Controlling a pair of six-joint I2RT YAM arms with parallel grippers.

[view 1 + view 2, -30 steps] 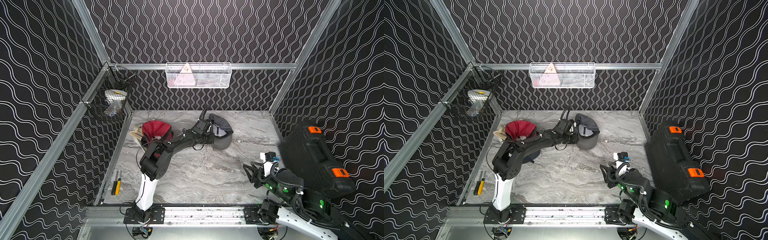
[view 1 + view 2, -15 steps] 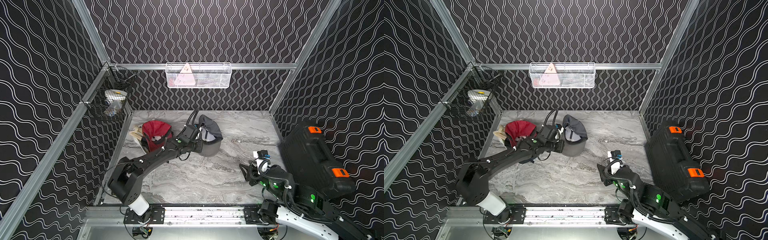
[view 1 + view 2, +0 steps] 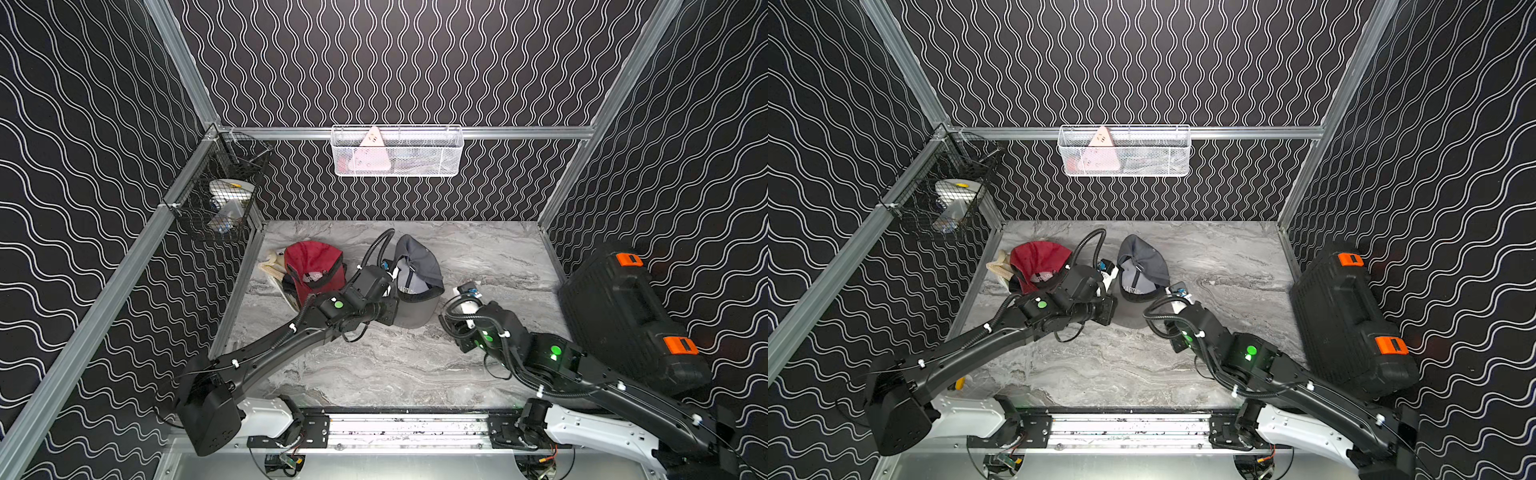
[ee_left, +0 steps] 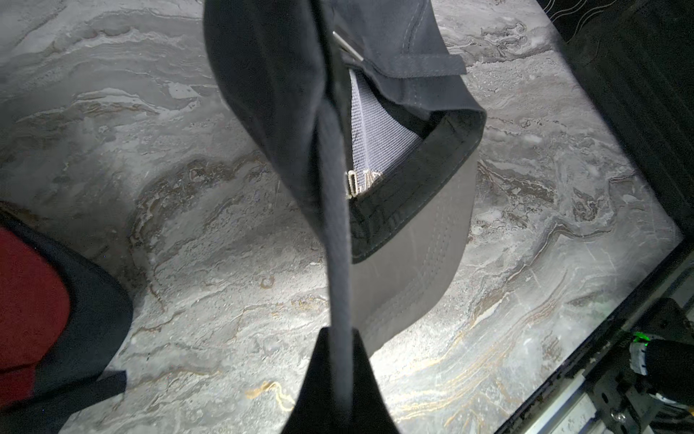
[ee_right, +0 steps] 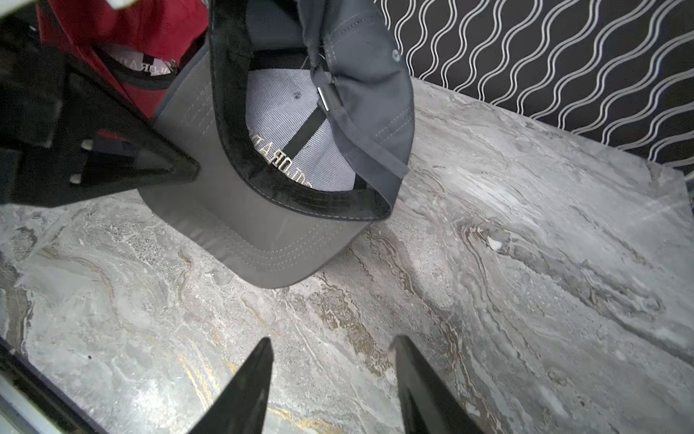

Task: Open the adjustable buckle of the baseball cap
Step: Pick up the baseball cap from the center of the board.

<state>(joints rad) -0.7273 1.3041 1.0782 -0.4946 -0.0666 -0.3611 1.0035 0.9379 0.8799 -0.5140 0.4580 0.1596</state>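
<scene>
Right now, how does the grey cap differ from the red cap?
The grey cap is pinched by the shut left gripper; the red cap lies free. The grey cap's brim is held up above the middle of the table; the red cap sits by the table's edge. Both show their insides with pale lettering.

Bright even light, sharp, wrist fg blurry
</scene>
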